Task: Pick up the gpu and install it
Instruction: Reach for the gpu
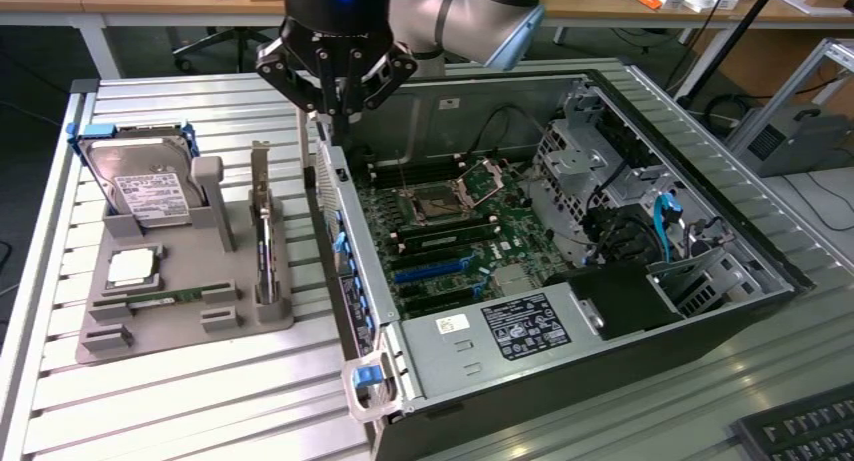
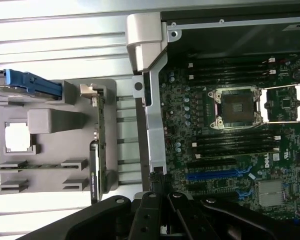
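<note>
The gpu (image 1: 267,243) stands on its long edge in a slot of the grey holder (image 1: 200,326), a thin dark card with a silver bracket at its far end. In the wrist view the gpu (image 2: 96,150) appears edge-on in the same holder. My gripper (image 1: 332,113) hangs above the rear wall of the open computer case (image 1: 350,281), to the exterior view's right of the gpu and apart from it. Its fingers are shut with nothing between them. The wrist view has the gripper (image 2: 160,194) over the case wall beside the motherboard.
The holder also carries a silver hard drive (image 1: 147,193), a processor chip (image 1: 131,268) and a green memory stick (image 1: 167,298). Inside the case lie the motherboard (image 1: 454,231), its processor socket (image 1: 434,203) and blue card slots (image 1: 430,269). A keyboard (image 1: 801,431) sits at the front right.
</note>
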Action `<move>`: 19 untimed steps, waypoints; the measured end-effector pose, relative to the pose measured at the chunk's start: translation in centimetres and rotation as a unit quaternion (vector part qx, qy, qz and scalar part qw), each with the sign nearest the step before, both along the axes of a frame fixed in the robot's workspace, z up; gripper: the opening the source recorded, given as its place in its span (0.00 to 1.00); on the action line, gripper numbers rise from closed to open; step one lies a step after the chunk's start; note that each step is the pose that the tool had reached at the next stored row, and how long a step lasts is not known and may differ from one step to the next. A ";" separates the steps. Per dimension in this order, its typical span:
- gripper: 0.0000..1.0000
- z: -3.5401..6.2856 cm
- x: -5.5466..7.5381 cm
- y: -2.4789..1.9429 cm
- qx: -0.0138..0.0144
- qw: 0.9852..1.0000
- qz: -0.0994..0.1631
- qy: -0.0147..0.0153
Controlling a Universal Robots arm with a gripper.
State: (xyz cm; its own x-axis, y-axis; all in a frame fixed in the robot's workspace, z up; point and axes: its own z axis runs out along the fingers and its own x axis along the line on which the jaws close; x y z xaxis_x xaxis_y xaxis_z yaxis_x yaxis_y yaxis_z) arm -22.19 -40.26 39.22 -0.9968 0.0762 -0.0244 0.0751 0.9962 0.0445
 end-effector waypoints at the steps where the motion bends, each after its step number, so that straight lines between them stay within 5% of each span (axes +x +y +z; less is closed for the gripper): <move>1: 0.11 0.00 0.0 0.00 0.000 1.000 0.000 0.000; 19: 0.11 -0.01 -1.6 -0.14 0.000 1.000 0.000 0.000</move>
State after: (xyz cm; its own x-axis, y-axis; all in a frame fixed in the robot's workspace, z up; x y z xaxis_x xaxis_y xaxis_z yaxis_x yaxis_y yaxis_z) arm -23.78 -40.40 39.21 -0.9968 0.0763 -0.0245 0.0751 0.9962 0.0445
